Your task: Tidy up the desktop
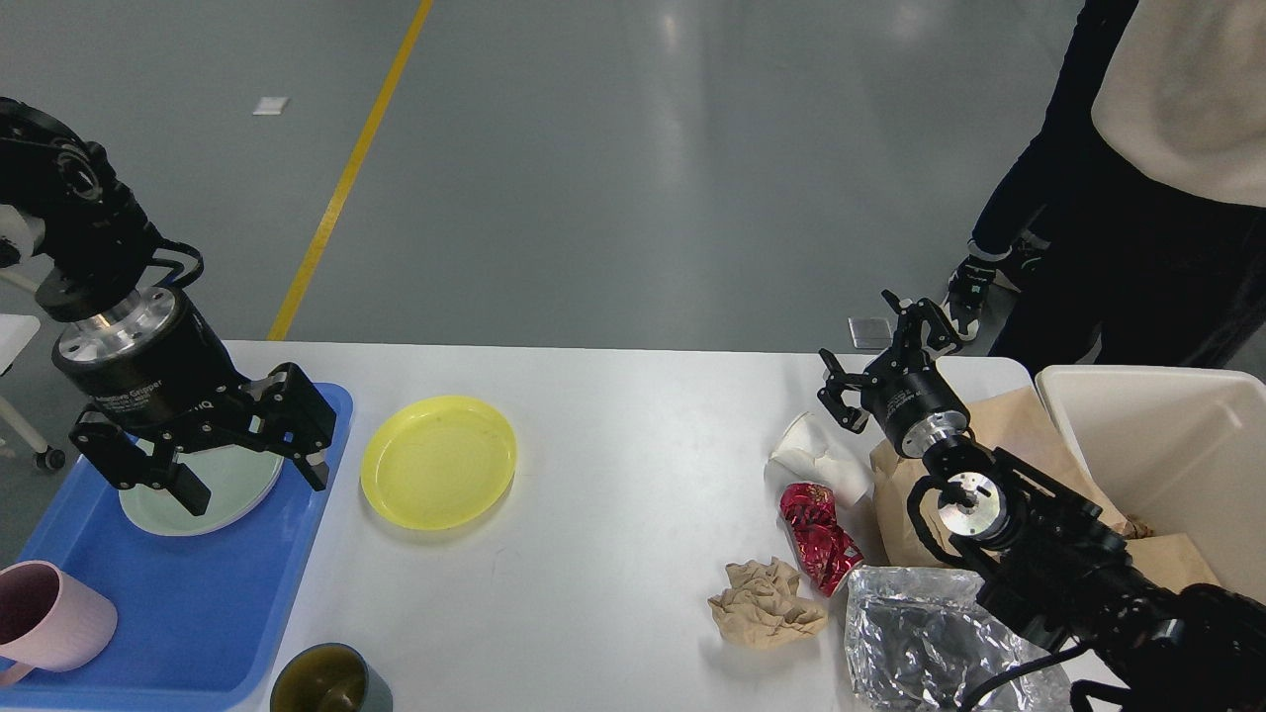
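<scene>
We are holding our left pincer wide open over the green plate, our right pincer open over the surface at three o'clock.

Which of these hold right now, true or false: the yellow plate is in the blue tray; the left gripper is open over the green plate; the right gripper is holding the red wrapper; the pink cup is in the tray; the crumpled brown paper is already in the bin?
1. The yellow plate is in the blue tray. False: it lies on the desktop, right of the tray.
2. The left gripper is open over the green plate. True.
3. The right gripper holds the red wrapper. False: it is open and empty, and the wrapper lies on the desktop.
4. The pink cup is in the tray. True.
5. The crumpled brown paper is in the bin. False: it is on the desktop.
</scene>
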You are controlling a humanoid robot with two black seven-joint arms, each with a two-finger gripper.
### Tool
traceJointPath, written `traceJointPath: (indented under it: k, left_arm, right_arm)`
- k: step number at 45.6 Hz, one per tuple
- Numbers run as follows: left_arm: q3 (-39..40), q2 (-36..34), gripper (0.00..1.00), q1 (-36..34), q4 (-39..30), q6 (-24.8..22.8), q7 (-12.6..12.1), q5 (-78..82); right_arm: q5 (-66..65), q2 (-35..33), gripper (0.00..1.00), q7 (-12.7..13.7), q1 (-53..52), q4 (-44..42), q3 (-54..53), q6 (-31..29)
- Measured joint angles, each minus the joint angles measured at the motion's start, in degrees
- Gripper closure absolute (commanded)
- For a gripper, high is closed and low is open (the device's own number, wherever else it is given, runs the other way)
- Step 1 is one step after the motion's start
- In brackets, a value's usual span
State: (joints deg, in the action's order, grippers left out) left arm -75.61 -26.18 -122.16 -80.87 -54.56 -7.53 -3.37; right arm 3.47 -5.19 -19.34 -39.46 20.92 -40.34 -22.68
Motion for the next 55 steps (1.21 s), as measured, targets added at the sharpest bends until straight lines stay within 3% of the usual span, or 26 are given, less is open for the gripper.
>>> traceJointPath:
  k: [29,40,55]
  left_arm:
    - [2.0,14.3,0.04,7.6,-0.7,8.3,1.4,-0.2]
    - [2.1,16.8,0.04,7.8,-5.0,9.6,3.7,-0.2]
    - [1.9,17.8,0.04,8.9,-6.3,10.8,3.9,-0.2]
  right_arm:
    - [0.0,0.0,0.00,0.0,0.0,0.0,0.0,0.0]
    - [0.0,0.0,0.00,0.0,0.0,0.0,0.0,0.0]
    - [0.0,0.0,0.00,0.0,0.0,0.0,0.0,0.0]
